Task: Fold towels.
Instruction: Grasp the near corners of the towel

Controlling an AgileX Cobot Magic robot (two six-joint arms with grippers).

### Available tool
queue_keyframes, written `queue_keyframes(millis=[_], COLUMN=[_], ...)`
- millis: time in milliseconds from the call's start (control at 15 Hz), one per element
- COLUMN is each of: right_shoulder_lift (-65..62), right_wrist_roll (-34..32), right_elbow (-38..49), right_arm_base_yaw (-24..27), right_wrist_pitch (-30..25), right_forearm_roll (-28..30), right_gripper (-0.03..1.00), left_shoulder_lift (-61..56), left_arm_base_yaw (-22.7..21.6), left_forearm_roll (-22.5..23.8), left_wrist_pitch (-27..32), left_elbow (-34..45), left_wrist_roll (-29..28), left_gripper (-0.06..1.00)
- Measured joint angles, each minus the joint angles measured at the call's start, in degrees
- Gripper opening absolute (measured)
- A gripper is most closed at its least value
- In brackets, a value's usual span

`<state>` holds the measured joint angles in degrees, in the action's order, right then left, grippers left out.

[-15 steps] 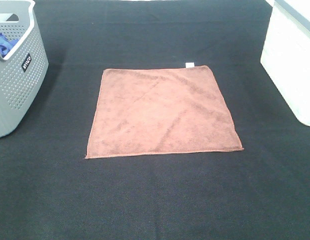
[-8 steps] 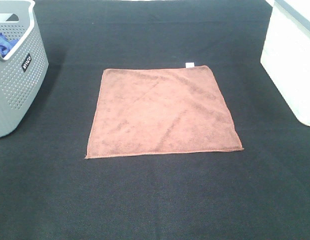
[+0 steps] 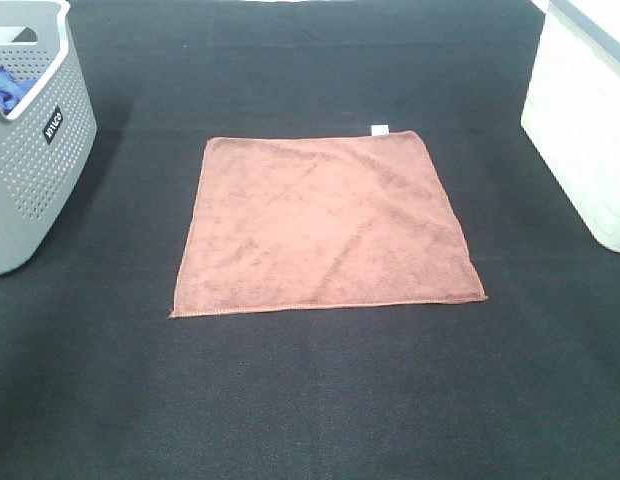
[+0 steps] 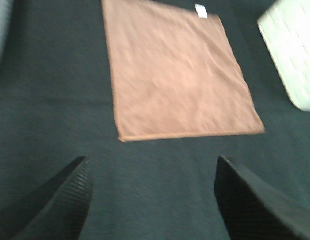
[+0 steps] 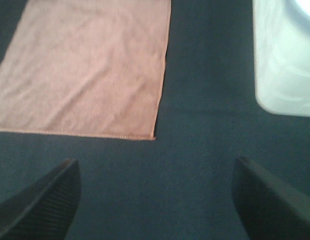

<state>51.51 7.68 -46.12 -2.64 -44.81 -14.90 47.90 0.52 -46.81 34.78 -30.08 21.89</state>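
Observation:
A reddish-brown square towel (image 3: 325,222) lies flat and unfolded in the middle of the black table, its small white tag (image 3: 379,128) on the far edge. It also shows in the left wrist view (image 4: 177,75) and the right wrist view (image 5: 87,67). My left gripper (image 4: 152,192) is open, above the table in front of the towel's near left corner. My right gripper (image 5: 155,195) is open, in front of the near right corner. Neither touches the towel. Neither arm shows in the exterior high view.
A grey perforated basket (image 3: 35,150) holding a blue cloth (image 3: 5,85) stands at the left edge. A white bin (image 3: 585,120) stands at the right edge; it shows in both wrist views (image 4: 290,50) (image 5: 285,60).

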Motion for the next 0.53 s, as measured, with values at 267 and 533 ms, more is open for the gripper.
queue_keyframes(millis=[267, 533], right_shoulder_lift=[21.7, 42.1], right_wrist_roll=[4.4, 15.3], right_elbow=[-0.9, -4.6], right_arm_base_yaw=[0.0, 0.0], right_wrist_pitch=[2.1, 5.7], right_forearm_roll=[-7.0, -19.7], right_gripper=[0.78, 0.78], left_shoulder_lift=[21.0, 40.8], left_arm_base_yaw=[0.0, 0.0], left_forearm_roll=[-24.9, -41.6], left_wrist_pitch=[-0.1, 4.3], left_elbow=[0.0, -2.5], left_wrist_roll=[24.6, 43.4], left_gripper=[0.66, 0.66])
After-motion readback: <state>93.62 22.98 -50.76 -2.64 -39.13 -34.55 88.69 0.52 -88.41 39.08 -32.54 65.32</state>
